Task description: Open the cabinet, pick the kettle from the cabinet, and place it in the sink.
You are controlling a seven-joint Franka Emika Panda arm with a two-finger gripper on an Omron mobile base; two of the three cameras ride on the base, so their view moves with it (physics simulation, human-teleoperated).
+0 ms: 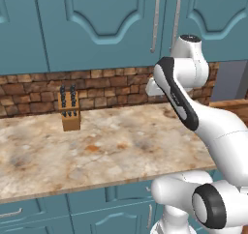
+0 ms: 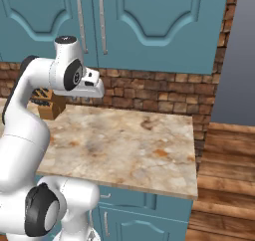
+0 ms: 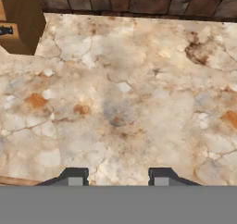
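The marbled beige tabletop (image 1: 97, 146) is lying bare across the middle of the left base view, its front edge running along the lower part of the frame and its back edge meeting a rough brown brick wall (image 1: 106, 85). In the right base view the slab is ending in a square corner at the right centre of the frame, with a flat wooden plank floor beyond it. A wooden knife block (image 1: 69, 111) with dark handles is standing at the left centre of the left base view, close to the wall. The cabinet (image 1: 111, 25) is filling the top of that frame, its two teal doors with arched raised panels sitting closed and their long silver bar handles (image 1: 156, 22) hanging side by side near the upper right. The white arm (image 1: 193, 107) is bending over the right side of the tabletop. In the hand view the gripper (image 3: 119, 177) is hanging above bare stone at the bottom centre, its two dark fingertips (image 3: 74, 177) standing apart with nothing between them. No writing is readable anywhere. The knife block is showing at the upper left of the hand view.
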